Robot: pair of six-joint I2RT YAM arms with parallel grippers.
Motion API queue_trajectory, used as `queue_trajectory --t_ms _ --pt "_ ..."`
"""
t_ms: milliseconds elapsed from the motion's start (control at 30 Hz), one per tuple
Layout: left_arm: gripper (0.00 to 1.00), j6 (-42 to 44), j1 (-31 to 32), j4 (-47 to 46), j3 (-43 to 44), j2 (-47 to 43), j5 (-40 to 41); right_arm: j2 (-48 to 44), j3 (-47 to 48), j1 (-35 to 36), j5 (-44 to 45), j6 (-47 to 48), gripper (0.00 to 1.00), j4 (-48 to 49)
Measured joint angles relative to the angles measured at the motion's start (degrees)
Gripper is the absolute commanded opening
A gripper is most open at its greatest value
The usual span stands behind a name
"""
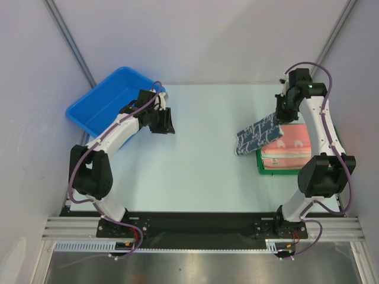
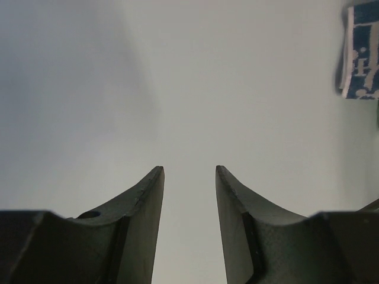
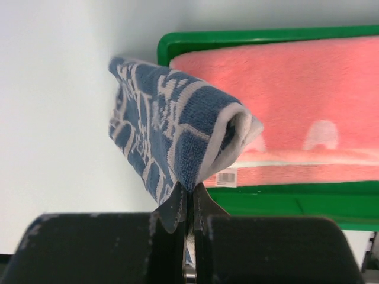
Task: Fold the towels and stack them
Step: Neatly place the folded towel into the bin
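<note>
My right gripper [image 3: 188,195] is shut on a folded blue-and-white patterned towel [image 3: 166,130], which hangs above the table at the left edge of a green tray [image 1: 263,165]. Folded salmon-pink towels [image 3: 284,100] lie stacked in that tray; the top one shows a white shape and a stripe. From above, the blue towel [image 1: 257,135] sits left of the pink stack [image 1: 290,145], under the right gripper [image 1: 283,112]. My left gripper [image 2: 189,171] is open over bare table with nothing between its fingers; from above the left gripper [image 1: 161,121] is near the blue bin.
A blue plastic bin [image 1: 109,97] stands at the back left, beside the left arm. The pale table [image 1: 201,154] stretches between both arms. White walls close in the back and sides.
</note>
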State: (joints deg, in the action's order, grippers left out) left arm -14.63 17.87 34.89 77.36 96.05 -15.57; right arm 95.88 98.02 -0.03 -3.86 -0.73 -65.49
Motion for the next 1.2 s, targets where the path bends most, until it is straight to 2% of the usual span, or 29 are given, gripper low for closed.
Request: queue_trajectory --t_ms 367,667,767,867,900,933,1100,1200 --pt "0.45 0.2 0.0 -0.1 0.0 1.5 -0.8 -5.9 10.4 -2.9 -1.6 4.4 0.00 -5.1" --pt "0.45 0.3 0.0 0.4 0.2 1.5 -0.8 -5.7 10.5 -12.5 -4.5 5.9 0.01 -5.5" --pt "0.45 0.3 -0.1 0.7 0.7 1.5 -0.8 -3.4 10.8 -14.8 -4.9 6.5 0.06 -5.4" --pt "0.45 0.3 -0.1 0.8 1.3 1.5 -0.9 2.0 12.5 -17.3 -5.3 6.6 0.39 -5.1" --pt "0.45 0.4 -0.1 0.8 1.5 1.6 -1.0 3.8 13.2 -18.2 -5.0 6.6 0.58 -4.9" --pt "0.45 0.4 -0.1 0.8 1.6 1.6 -1.1 6.4 14.2 -19.5 -4.5 6.3 0.61 -4.8" --pt "0.45 0.3 -0.2 0.9 1.9 1.8 -1.2 17.6 19.5 -26.8 -0.1 3.2 0.59 -3.9" --pt "0.45 0.3 -0.2 0.9 1.9 1.8 -1.2 17.8 18.1 -29.3 1.5 0.9 0.60 -3.2"
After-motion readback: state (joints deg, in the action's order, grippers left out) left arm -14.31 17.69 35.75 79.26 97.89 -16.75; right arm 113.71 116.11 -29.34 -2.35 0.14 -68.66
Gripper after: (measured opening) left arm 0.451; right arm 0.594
